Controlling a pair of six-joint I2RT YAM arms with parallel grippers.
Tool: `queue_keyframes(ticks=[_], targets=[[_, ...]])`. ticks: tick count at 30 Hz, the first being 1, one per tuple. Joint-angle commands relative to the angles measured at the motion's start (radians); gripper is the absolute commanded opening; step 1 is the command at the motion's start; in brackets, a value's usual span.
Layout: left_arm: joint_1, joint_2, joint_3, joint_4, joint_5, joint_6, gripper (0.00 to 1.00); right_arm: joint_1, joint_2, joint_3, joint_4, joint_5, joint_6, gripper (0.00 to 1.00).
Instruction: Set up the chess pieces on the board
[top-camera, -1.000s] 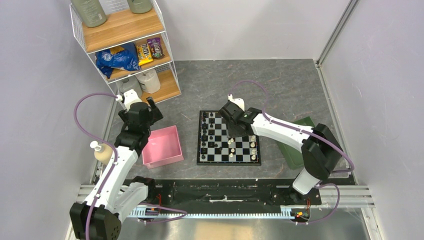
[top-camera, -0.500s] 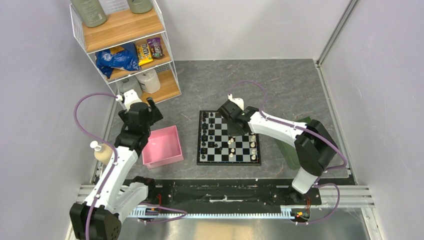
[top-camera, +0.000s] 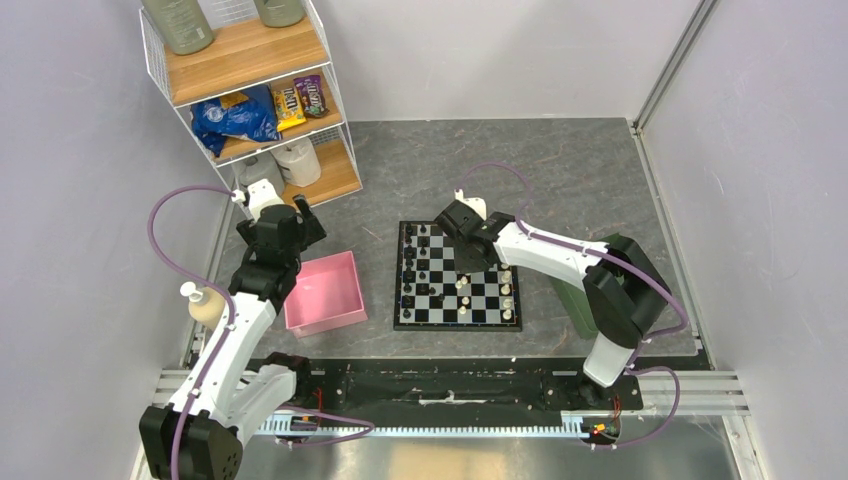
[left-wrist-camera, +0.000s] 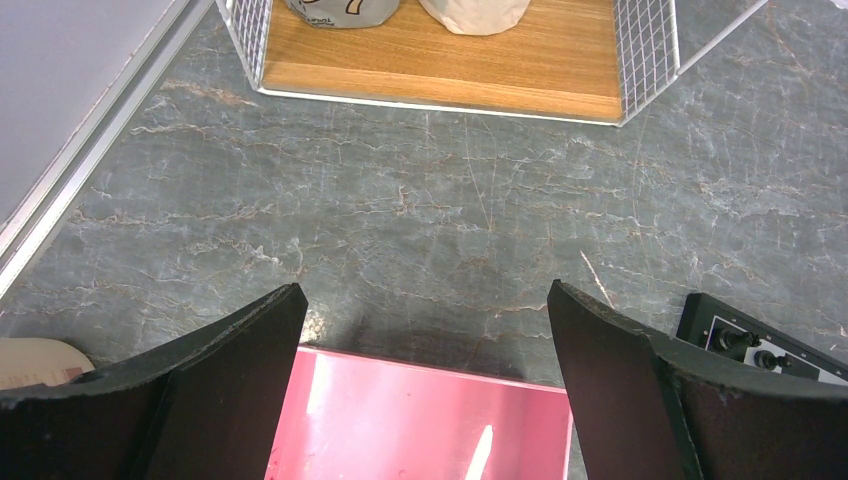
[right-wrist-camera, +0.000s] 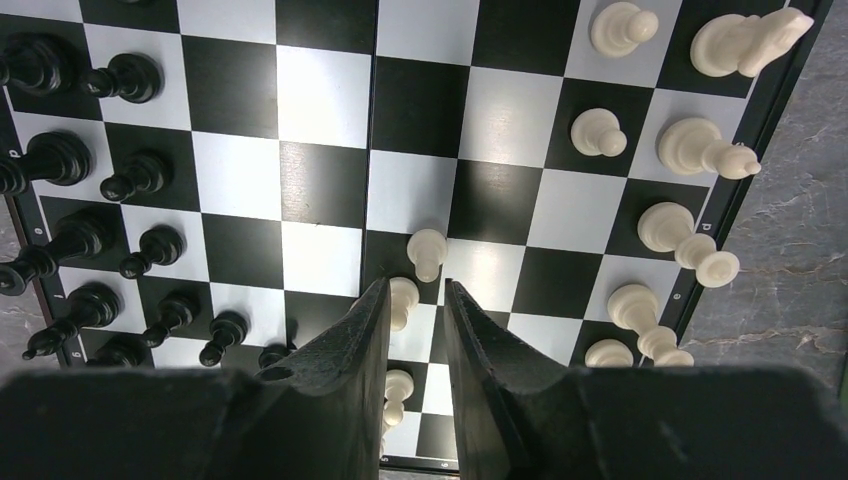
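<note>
The board lies at the table's middle; the right wrist view looks down on its squares. Black chess pieces stand in its left columns, cream-white ones along its right side. Some white pawns stand mid-board. My right gripper hovers over the board with its jaws a narrow gap apart and nothing between them; the pawns show below, one partly hidden by a finger. My left gripper is wide open and empty over the far edge of the pink tray.
The pink tray sits left of the board. A green tray lies right of it, partly under the right arm. A wire shelf unit with snacks and bottles stands at the back left. A pump bottle stands by the left arm.
My right gripper has come down slightly over the board, and the arm's elbow has drawn in. The left arm has not moved.
</note>
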Motion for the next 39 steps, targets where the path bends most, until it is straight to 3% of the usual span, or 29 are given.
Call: queue_keyframes(ticks=[1,8,16,27,39], targets=[[0.004,-0.011,0.01,0.014,-0.034,0.031,1.0,0.0,-0.027,0.054,0.002,-0.009,-0.031,0.34],[0.005,-0.009,0.009,0.019,-0.028,0.026,1.0,0.065,-0.087,0.101,0.004,-0.093,-0.157,0.43],[0.005,-0.009,0.016,0.019,-0.026,0.026,1.0,0.108,-0.011,0.116,0.068,-0.282,-0.141,0.44],[0.005,-0.011,0.019,0.018,-0.031,0.032,1.0,0.157,0.089,0.168,0.033,-0.26,-0.163,0.4],[0.005,-0.015,0.009,0.015,-0.038,0.032,1.0,0.16,0.091,0.174,0.009,-0.171,-0.173,0.39]])
